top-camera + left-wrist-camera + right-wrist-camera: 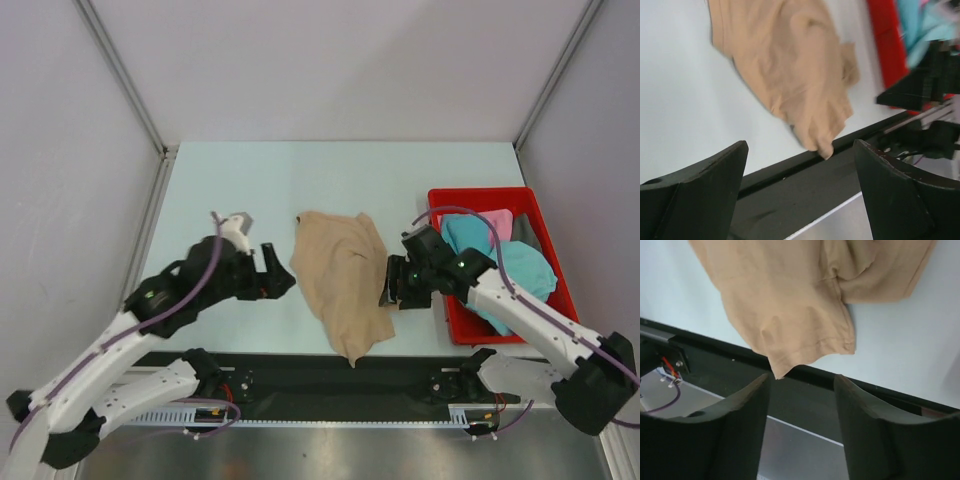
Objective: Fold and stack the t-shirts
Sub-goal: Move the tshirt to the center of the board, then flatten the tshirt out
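Scanning the table [250, 180] first: where do the t-shirts lie? (Ana)

One tan t-shirt [340, 275] lies rumpled in the middle of it, between the arms. The teal t-shirts [520, 265] and a pink t-shirt [500, 220] are heaped in the red bin [480, 196] at the right. Nothing looks folded or stacked so far. (Ben)

And the claws? (Ana)

The left gripper [275, 278] hangs just off the tan shirt's left edge with its jaws spread wide and nothing between them. The right gripper [392, 285] sits at the right edge with its jaws also parted and bare. (Ben)

What could go wrong? (Ana)

The cloth is bunched, so I'd guess a pinch may catch two layers or a sleeve rather than one hem, and the fold would come out crooked. Smaller worry: the near corner [352, 358] lies over the black rail [300, 365] at the table's front. A pull could snag it there or drag the shirt off the edge. (Ben)
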Robot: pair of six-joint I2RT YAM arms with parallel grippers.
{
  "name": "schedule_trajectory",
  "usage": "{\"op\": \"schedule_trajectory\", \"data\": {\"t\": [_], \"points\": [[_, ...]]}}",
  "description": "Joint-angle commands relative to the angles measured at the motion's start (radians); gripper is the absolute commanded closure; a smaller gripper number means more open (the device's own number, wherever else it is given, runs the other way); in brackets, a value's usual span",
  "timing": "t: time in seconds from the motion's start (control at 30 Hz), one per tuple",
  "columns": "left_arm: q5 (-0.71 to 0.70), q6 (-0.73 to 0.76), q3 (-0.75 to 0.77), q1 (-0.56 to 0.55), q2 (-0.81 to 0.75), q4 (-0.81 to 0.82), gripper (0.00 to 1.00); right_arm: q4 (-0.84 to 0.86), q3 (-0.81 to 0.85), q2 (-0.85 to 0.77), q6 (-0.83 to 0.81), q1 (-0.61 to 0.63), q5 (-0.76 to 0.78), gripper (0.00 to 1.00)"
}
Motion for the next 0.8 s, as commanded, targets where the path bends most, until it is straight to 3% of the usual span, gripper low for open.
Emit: {"op": "schedule_trajectory", "data": {"t": [0.0,0.03,0.1,0.17,0.27,0.33,0.4,0.43,0.47,0.53,0.6,0.67,0.77], "points": [[0.094,-0.064,-0.111,0.005,0.085,0.120,0.08,0.137,-0.079,-0.098,0.047,0.012,-0.065,0.44],[0.103,-0.064,-0.132,0.005,0.125,0.159,0.08,0.168,-0.106,-0.101,0.061,0.028,-0.076,0.44],[0.107,-0.045,-0.181,0.025,0.168,0.258,0.08,0.208,-0.148,-0.090,0.086,0.040,-0.069,0.33],[0.233,-0.032,-0.223,0.137,0.251,0.341,0.09,0.211,-0.146,-0.052,0.075,0.066,-0.039,0.15],[0.414,-0.034,-0.270,0.329,0.373,0.474,0.14,0.214,-0.136,-0.004,0.072,0.104,-0.026,0.11],[0.445,-0.025,-0.261,0.392,0.444,0.522,0.16,0.252,-0.133,0.016,0.075,0.134,-0.022,0.12],[0.441,0.010,-0.214,0.395,0.560,0.553,0.15,0.280,-0.119,0.071,0.080,0.184,-0.013,0.19],[0.443,0.015,-0.198,0.399,0.604,0.555,0.16,0.287,-0.113,0.095,0.080,0.203,-0.013,0.37],[0.446,0.020,-0.173,0.399,0.642,0.553,0.20,0.291,-0.099,0.122,0.080,0.233,-0.009,0.47],[0.470,0.017,-0.149,0.399,0.751,0.555,0.26,0.295,-0.065,0.200,0.090,0.273,0.011,0.55],[0.466,-0.001,-0.149,0.399,0.806,0.553,0.31,0.306,-0.038,0.267,0.098,0.337,0.042,0.51],[0.432,-0.029,-0.163,0.399,0.819,0.552,0.32,0.306,0.004,0.316,0.101,0.394,0.068,0.38],[0.378,-0.047,-0.165,0.403,0.849,0.553,0.32,0.309,0.045,0.404,0.106,0.439,0.094,0.32]]}}
